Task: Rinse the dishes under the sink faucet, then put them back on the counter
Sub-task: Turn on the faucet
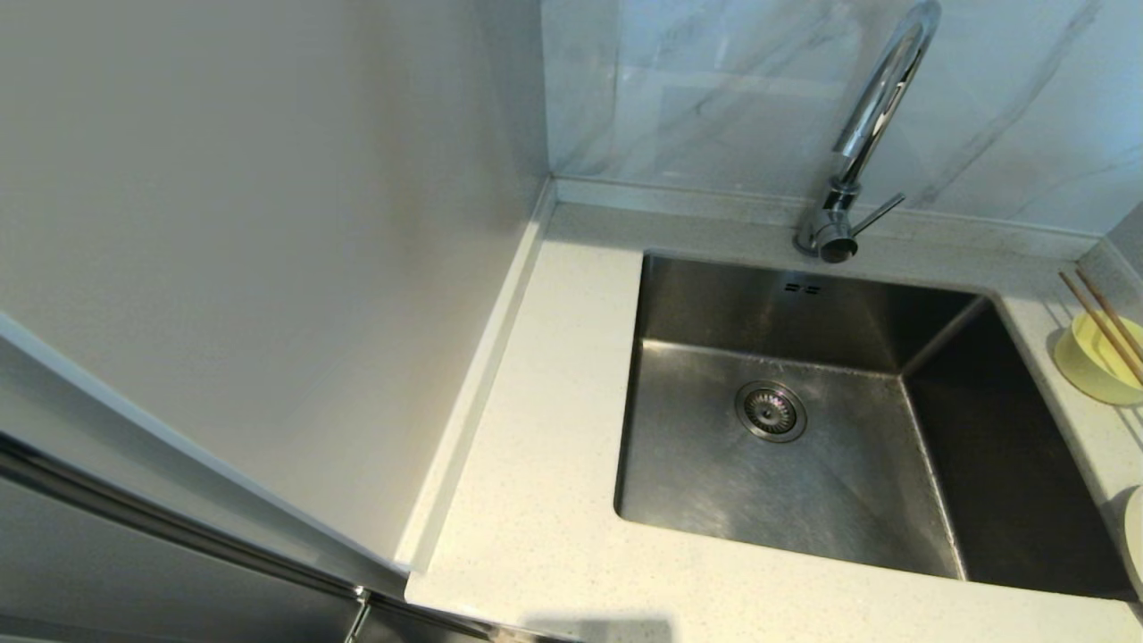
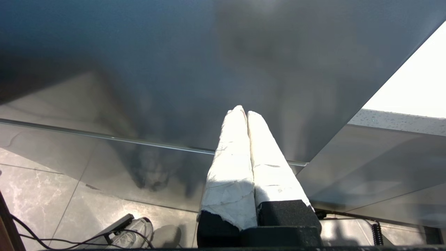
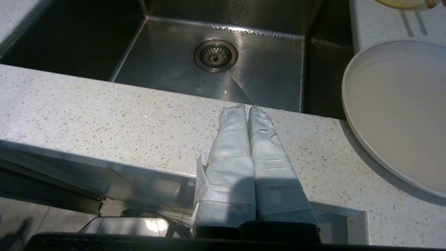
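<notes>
The pale yellow bowl point(image 1: 1097, 362) sits on the counter point(image 1: 545, 429) right of the sink point(image 1: 786, 464), with the brown chopsticks point(image 1: 1103, 321) lying across its rim. The white dish point(image 3: 400, 108) lies on the counter nearer the front, its rim just showing in the head view as the white dish point(image 1: 1134, 536). The chrome faucet point(image 1: 871, 125) stands behind the empty sink, no water running. My right gripper point(image 3: 245, 108) is shut and empty, low at the counter's front edge, left of the dish. My left gripper point(image 2: 243, 111) is shut and empty, down beside a grey cabinet front.
A plain wall point(image 1: 268, 223) rises along the counter's left side and grey-veined marble point(image 1: 714, 89) backs it. The drain strainer point(image 1: 771, 411) sits mid-basin. A metal rail point(image 1: 179, 527) runs below the counter's front left. Floor tiles and cables point(image 2: 69, 237) lie below the left arm.
</notes>
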